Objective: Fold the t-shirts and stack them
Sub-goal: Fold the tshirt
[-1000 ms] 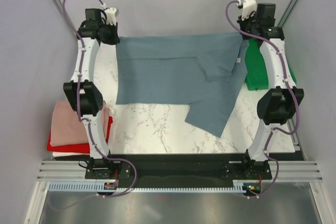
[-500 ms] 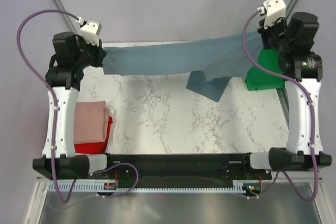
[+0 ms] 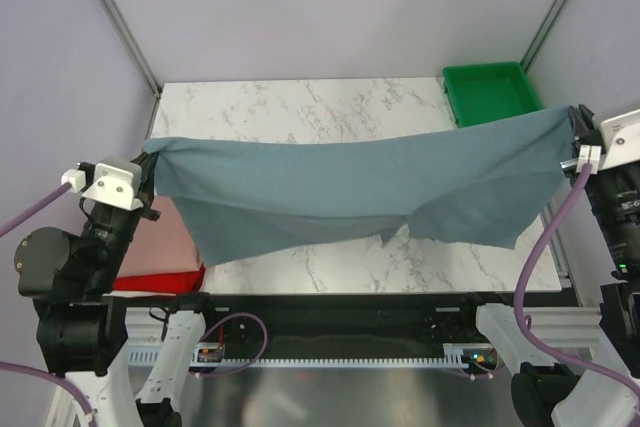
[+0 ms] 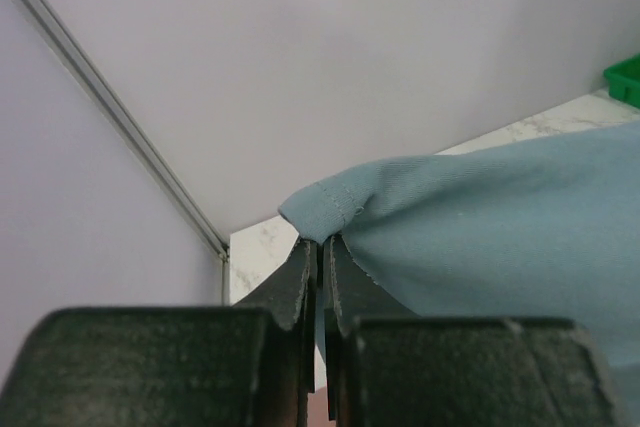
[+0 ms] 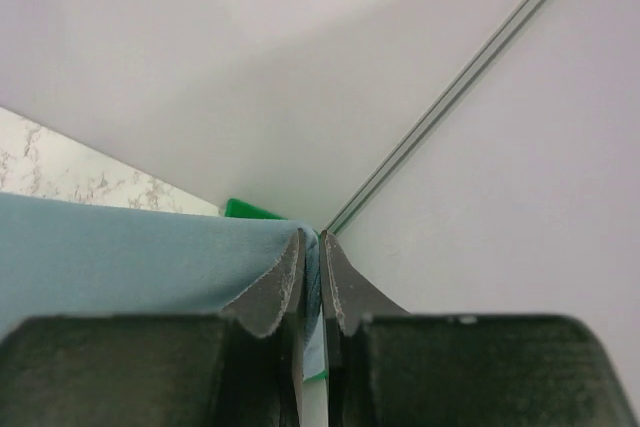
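Top external: blue-grey t-shirt (image 3: 340,192) aloft over marble table (image 3: 300,112)

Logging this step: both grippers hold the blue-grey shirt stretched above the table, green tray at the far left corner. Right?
No: the top external view shows the green tray at the far right corner. The left gripper and right gripper do hold the blue-grey shirt stretched above the table.

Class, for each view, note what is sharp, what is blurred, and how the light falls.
Top external: even, soft light, no glare, the blue-grey shirt sharp. Left wrist: shirt hem stitching crisp, the left pincer blurred at its base. Right wrist: the right pincer base likewise blurred.
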